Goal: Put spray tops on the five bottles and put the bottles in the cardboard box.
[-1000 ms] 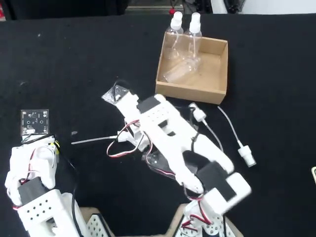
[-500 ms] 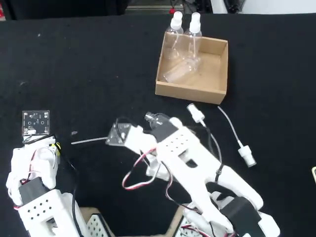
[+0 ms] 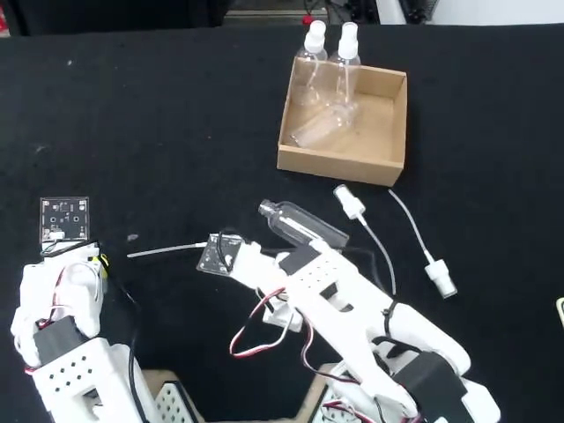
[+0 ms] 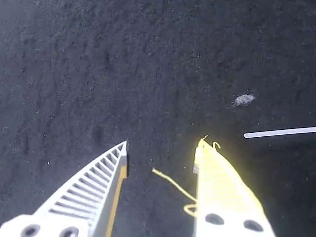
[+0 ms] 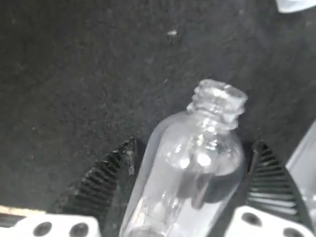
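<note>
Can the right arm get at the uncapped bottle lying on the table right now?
Probably yes: the uncapped bottle lies between the open fingers of the right gripper, with nothing in the way.

No readable text, labels, numbers (seemingly none)

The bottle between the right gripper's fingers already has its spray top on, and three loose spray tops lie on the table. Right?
Wrong: the right wrist view shows the bottle at the right gripper with a bare threaded neck, uncapped. Three spray tops do lie loose.
</note>
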